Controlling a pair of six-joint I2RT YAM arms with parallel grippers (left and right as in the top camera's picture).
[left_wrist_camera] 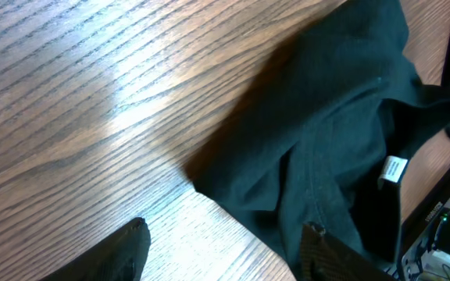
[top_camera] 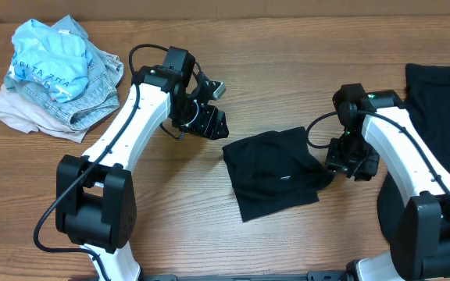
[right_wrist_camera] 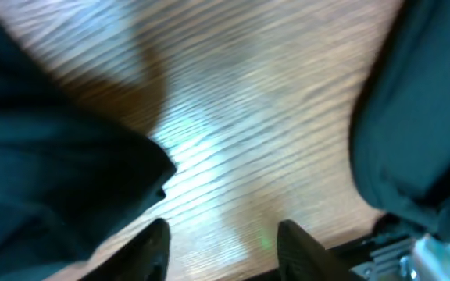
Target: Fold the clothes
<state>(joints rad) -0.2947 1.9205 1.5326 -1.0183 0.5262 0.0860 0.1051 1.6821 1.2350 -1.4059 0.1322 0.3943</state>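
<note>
A folded black T-shirt lies at the table's middle, with a small white label showing. My left gripper is open and empty just left of the shirt's upper left corner. In the left wrist view the shirt and its label lie ahead of the open fingers. My right gripper is open and empty at the shirt's right edge. In the right wrist view the shirt lies left of the open fingers. More black clothing lies at the far right.
A heap of light clothes, pale blue, denim and beige, lies at the back left. The black clothing at the right also shows in the right wrist view. Bare wooden table lies around the folded shirt.
</note>
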